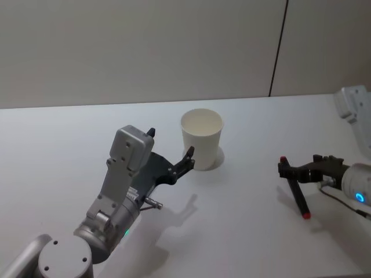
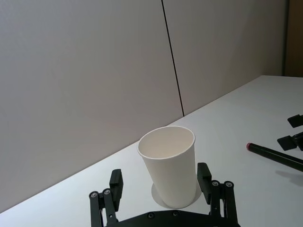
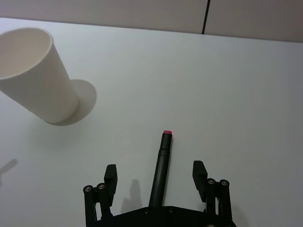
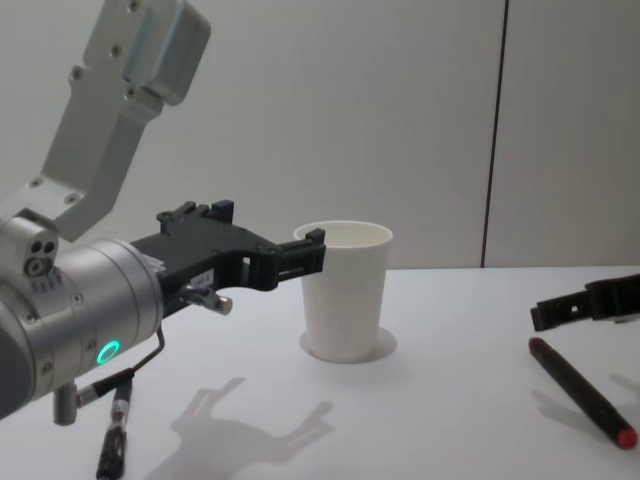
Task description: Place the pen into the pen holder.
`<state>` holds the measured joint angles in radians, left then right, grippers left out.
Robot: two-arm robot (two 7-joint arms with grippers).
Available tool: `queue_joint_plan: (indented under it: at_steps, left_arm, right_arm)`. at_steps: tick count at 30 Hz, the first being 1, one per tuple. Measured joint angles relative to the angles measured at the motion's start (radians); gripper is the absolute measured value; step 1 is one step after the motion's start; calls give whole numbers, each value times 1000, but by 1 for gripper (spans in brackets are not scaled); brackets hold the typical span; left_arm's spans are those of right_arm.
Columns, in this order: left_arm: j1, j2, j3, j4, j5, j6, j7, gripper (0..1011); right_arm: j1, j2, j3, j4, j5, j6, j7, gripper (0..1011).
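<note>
The pen holder (image 1: 202, 139) is a plain white paper cup standing upright mid-table, also seen in the chest view (image 4: 345, 290) and the right wrist view (image 3: 38, 80). My left gripper (image 1: 170, 145) is open at cup height. In the left wrist view its fingers (image 2: 203, 176) stand on either side of the cup (image 2: 169, 163) without touching it. The pen (image 1: 295, 191), black with red ends, lies on the table to the right. My right gripper (image 3: 155, 172) is open just above it, and the pen (image 3: 161, 165) runs between the spread fingers. The chest view shows the pen (image 4: 580, 392) under that gripper (image 4: 560, 308).
The white table (image 1: 69, 145) ends at a grey wall behind. A dark vertical seam (image 1: 279, 46) runs down the wall behind the cup. Open tabletop lies between cup and pen.
</note>
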<state>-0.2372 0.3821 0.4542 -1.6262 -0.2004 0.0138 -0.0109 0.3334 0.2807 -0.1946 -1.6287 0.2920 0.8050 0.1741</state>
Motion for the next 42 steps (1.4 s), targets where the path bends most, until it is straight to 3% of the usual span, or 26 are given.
queue_joint_plan:
  at_steps: [8,18,42]
  left_arm:
    - [0,0,0,0,0,0,0,1003]
    - [0,0,0,0,0,0,0,1003]
    - [0,0,0,0,0,0,0,1003]
  right_arm:
    - [77,-25,-11,83,-39,79,14,1002]
    - [156,-56,-33,165,-90,133,43,1002]
    - [255,-95,-59,285,-181,182,85,1002]
